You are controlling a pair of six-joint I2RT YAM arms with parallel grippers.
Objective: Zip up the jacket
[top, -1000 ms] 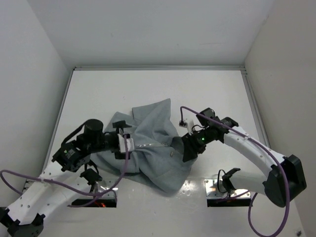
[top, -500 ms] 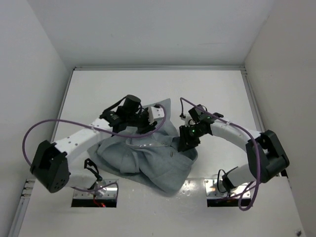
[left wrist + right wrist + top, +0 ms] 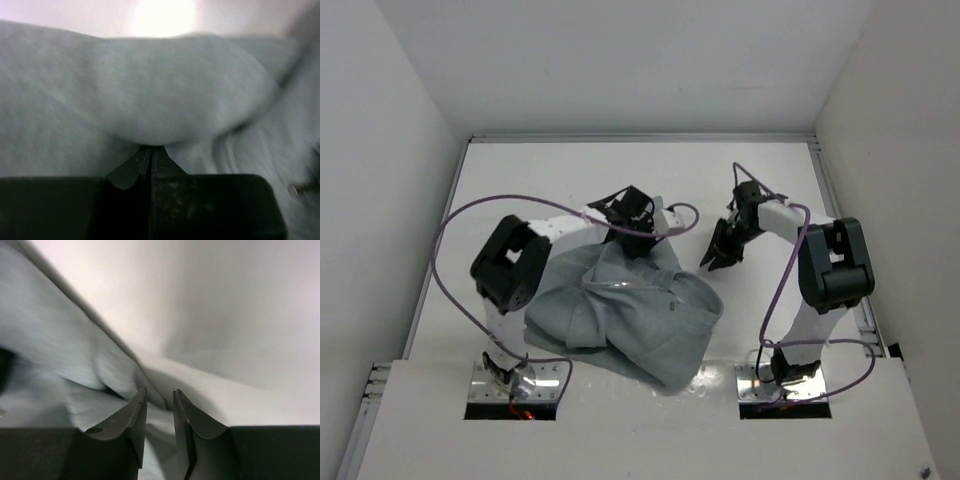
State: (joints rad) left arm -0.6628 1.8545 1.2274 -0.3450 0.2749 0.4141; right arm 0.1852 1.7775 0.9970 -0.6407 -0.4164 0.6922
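Clamping the jacket (image 3: 640,310) at its far edge, left claw (image 3: 150,151); right claw (image 3: 159,396) slightly apart, alongside.

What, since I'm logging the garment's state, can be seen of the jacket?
The jacket is light grey soft fabric, crumpled in a loose heap on the white table, left of centre. A pale strip, likely the zipper, runs across its upper folds; whether it is zipped cannot be told. The left gripper is shut on a fold at its far edge.
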